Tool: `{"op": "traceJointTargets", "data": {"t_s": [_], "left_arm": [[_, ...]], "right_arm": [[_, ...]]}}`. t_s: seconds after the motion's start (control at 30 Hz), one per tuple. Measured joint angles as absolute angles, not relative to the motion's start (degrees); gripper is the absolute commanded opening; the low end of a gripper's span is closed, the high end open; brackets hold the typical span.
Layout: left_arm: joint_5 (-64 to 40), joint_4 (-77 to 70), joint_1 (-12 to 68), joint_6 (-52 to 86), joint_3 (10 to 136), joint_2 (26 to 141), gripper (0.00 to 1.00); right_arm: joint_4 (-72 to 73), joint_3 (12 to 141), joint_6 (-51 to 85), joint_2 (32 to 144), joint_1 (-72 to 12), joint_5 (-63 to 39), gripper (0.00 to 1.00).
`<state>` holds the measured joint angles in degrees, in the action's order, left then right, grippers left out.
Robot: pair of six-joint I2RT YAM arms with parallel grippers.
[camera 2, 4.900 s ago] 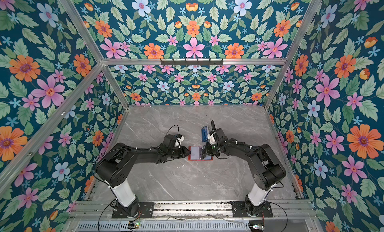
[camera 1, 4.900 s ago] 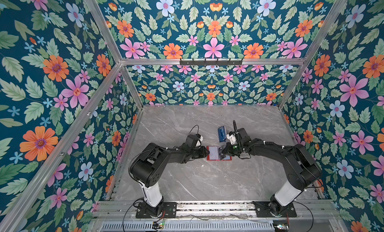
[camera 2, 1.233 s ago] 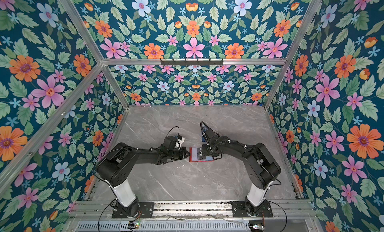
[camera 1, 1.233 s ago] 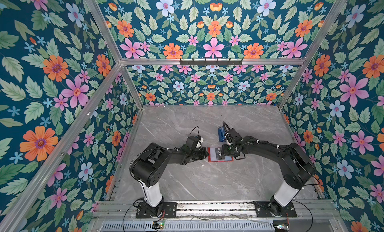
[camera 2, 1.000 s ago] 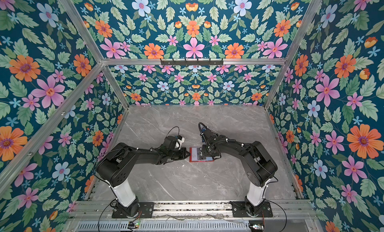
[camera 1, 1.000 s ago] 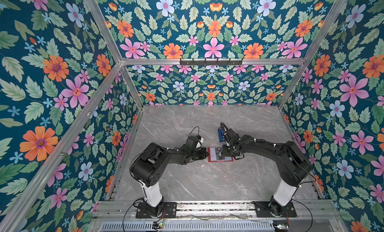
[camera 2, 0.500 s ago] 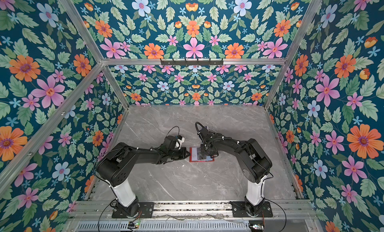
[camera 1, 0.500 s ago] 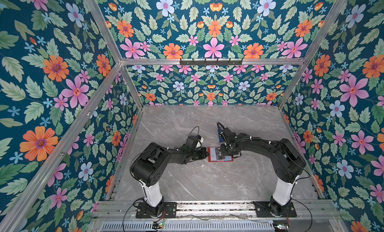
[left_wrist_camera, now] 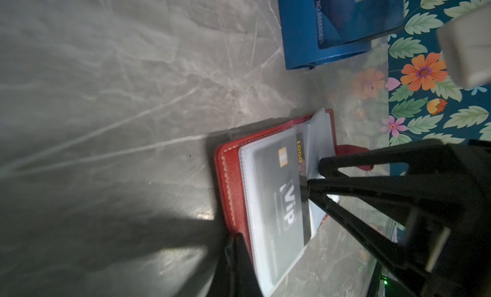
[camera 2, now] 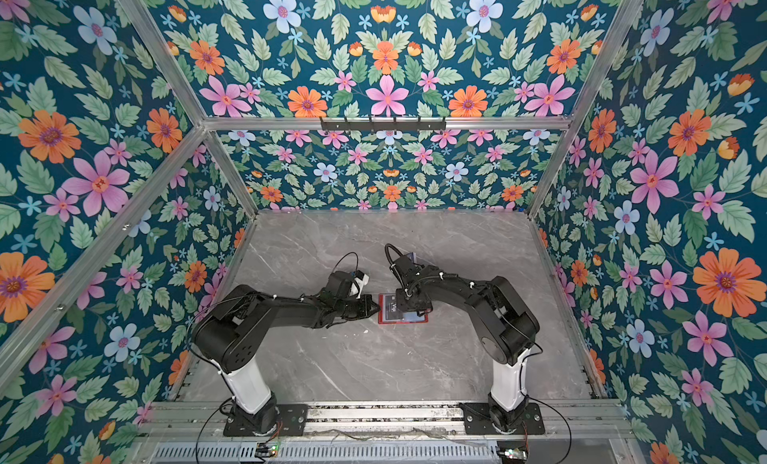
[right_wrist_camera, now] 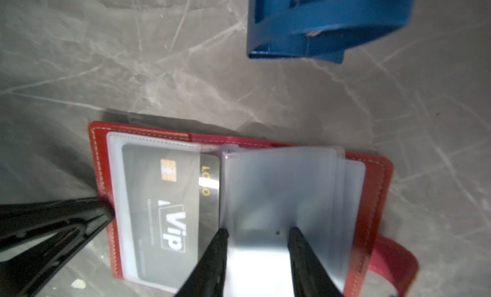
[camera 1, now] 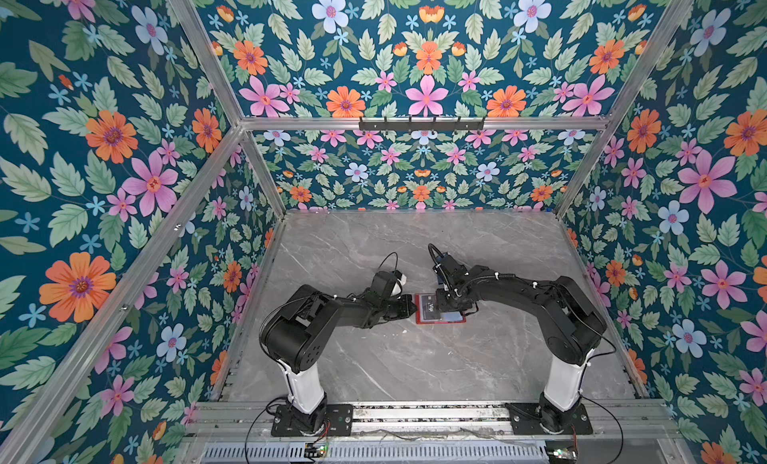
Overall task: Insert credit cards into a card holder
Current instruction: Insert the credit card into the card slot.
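The red card holder [camera 1: 420, 319] [camera 2: 382, 319] lies open at mid-table. A grey VIP credit card [right_wrist_camera: 159, 192] [left_wrist_camera: 281, 192] sits in its left clear sleeve, one end sticking out toward the spine. My left gripper [left_wrist_camera: 236, 239] [camera 1: 414, 308] is shut, its tip pressing on the card holder's [left_wrist_camera: 228, 181] outer left edge. My right gripper [right_wrist_camera: 256, 234] [camera 1: 450, 306] is open, fingertips [right_wrist_camera: 220, 237] apart over the loose clear sleeves [right_wrist_camera: 279, 189], gripping nothing. The snap tab [right_wrist_camera: 393, 263] hangs off the right cover.
A blue card rack [right_wrist_camera: 318, 16] [left_wrist_camera: 318, 53] stands just behind the card holder and holds a bluish card [left_wrist_camera: 345, 16]. In both top views my right wrist mostly hides the rack [camera 1: 446, 256]. Flowered walls enclose the grey marble table [camera 1: 415, 366].
My right gripper's jaws have opened from nearly shut, and its wrist has swung a little left over the card holder. The left arm has not moved.
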<state>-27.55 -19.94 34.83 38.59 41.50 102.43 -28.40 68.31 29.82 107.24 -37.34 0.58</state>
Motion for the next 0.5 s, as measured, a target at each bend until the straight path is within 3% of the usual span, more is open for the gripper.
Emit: {"op": "traceJointTargets", "data": {"t_s": [0.5], "left_arm": [[-27.62, -20.36, 34.83, 38.59, 41.32, 102.48, 0.00]], "right_arm": [[-29.30, 69.49, 29.41, 108.05, -38.35, 1.43, 0.53]]}}
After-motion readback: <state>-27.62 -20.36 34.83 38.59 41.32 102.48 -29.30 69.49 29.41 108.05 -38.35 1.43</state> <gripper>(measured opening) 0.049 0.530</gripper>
